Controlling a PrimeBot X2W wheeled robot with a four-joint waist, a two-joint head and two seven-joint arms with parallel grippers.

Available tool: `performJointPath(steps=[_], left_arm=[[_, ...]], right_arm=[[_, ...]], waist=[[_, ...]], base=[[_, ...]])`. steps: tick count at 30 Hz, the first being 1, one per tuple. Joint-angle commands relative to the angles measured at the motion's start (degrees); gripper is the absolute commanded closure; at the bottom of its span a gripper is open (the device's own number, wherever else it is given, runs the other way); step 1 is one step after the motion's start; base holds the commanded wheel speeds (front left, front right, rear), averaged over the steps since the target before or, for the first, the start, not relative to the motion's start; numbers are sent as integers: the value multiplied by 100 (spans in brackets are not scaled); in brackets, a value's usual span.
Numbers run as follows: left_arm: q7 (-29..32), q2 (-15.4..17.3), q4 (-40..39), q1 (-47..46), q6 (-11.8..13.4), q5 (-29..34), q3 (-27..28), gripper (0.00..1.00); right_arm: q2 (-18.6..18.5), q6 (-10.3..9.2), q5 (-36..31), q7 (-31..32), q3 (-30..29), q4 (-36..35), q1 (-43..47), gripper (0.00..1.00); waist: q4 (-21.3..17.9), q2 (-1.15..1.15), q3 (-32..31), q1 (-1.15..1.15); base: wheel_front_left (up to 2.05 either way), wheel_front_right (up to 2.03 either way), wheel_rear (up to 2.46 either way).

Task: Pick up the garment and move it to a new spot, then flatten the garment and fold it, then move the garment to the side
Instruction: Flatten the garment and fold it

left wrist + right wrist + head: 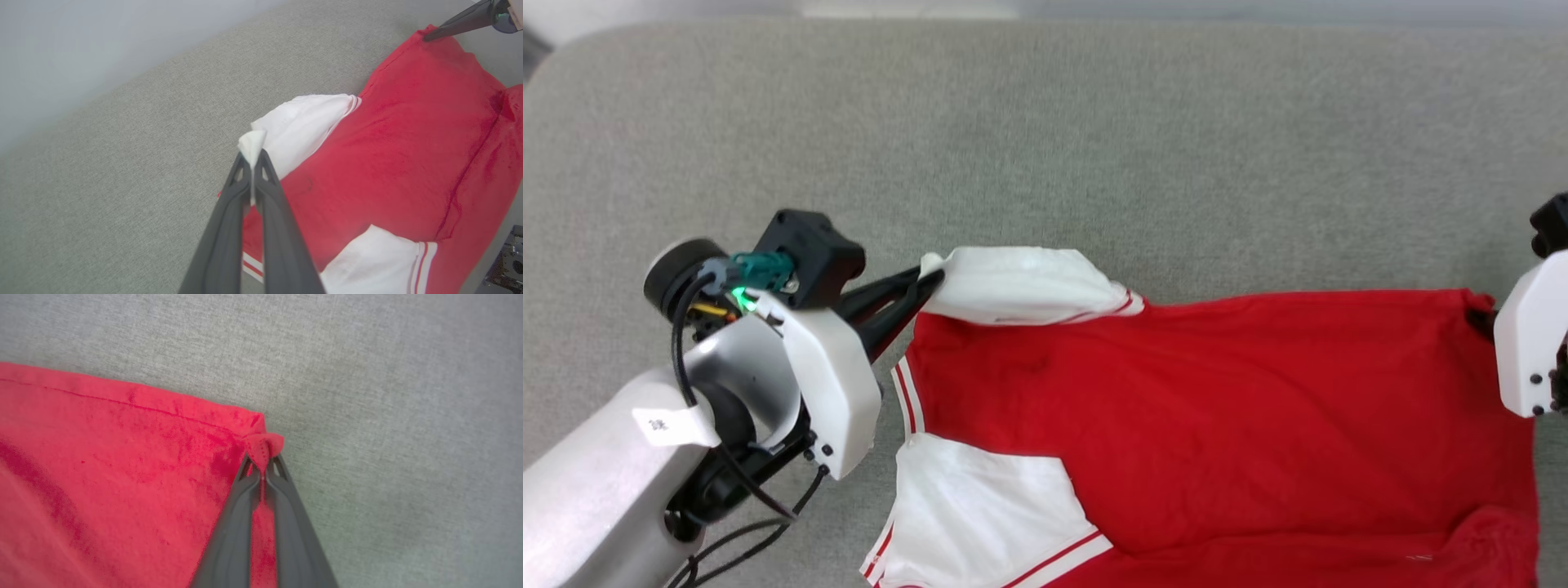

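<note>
The left tool [253,158] pinches the white sleeve tip [252,141] of the red jersey [1217,408], the right tool [263,462] its hem corner [263,444]. Both bites look shallow, so uneven pulling could slip one free.

Indoors, perhaps a living room — grey upholstered cushion [1094,147], pale wall [81,49].

A grey woven fabric surface [1094,122] lies wide and flat, its weave fine and even. In the head view its far left corner is rounded. Behind its far edge stands a plain pale wall [81,49]. The light is soft and even, and shadows are faint.
</note>
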Motion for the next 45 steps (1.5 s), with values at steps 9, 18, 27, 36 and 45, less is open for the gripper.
performJointPath(steps=[9,18,27,36,45], left_arm=[[-183,279,-162,891,330,-298,37,100],[-367,694,-342,2067,709,-547,-60,100],[-519,630,12,2706,684,-454,-471,100],[-553,173,788,2593,411,-96,-957,100],[-803,-107,1336,2614,313,-39,-1050,0]], right_arm=[[-243,-2,202,-488,-347,-675,1085,100],[5,-2,265,-597,-690,-1581,2528,100],[-129,-2,242,-536,-556,-1818,3366,100],[-580,-3,34,-891,27,-1435,3312,100],[-582,-3,453,-1312,471,-1183,3193,0]], waist=[[-118,0,-1001,0],[-126,0,-1307,0],[-156,0,-1288,0],[-163,0,-1133,0],[-200,0,-1377,0]], base=[[0,0,0],[0,0,0],[0,0,0],[0,0,0],[0,0,0]])
